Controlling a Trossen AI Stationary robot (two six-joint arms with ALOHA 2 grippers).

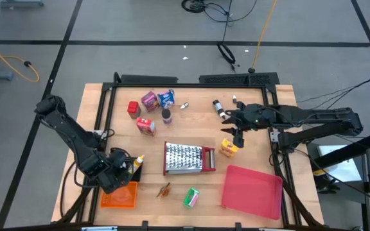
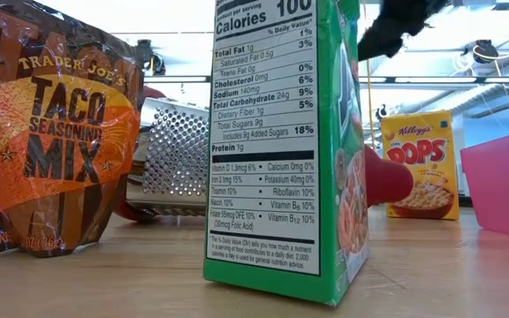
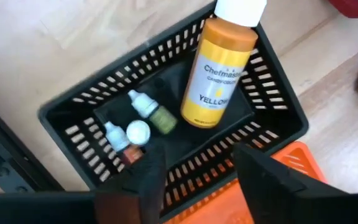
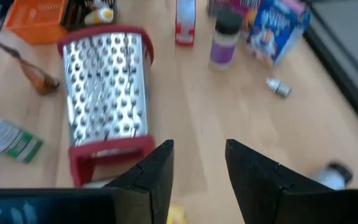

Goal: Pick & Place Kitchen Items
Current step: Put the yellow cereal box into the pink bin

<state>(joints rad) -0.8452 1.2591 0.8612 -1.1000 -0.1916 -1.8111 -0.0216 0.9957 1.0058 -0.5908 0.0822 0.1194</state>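
- The left gripper (image 3: 194, 168) hung over the black basket (image 3: 67, 109), its fingers apart and empty; the yellow colouring bottle (image 3: 219, 68) lay tilted inside the basket, apart from the fingers. Judged from this, the placing step was at its release, with the bottle delivered.
- Two small dropper bottles (image 3: 135, 127) lay in the same basket, beside the yellow one.
- The next move, by my reckoning, called for the left arm to lift clear of the basket rim and reach for another item.
- The right gripper (image 1: 237, 136) hovered just beside the grater (image 1: 185, 157), on its tray side, jaws apart and holding nothing; a yellow cereal box (image 1: 229, 148) stood near it.
- Remaining kitchen items stood beyond the grater: a red box (image 1: 146, 126), a dark-lidded jar (image 1: 166, 115), a blue box (image 1: 166, 98).
- The high view alone showed both arms, the orange basket (image 1: 119, 196) and the red tray (image 1: 252, 190).
- The low view gave readable labels: a taco seasoning packet (image 2: 51, 132) and a green box (image 2: 281, 141) in front of the grater.
- Only the left wrist view showed all the basket's contents.
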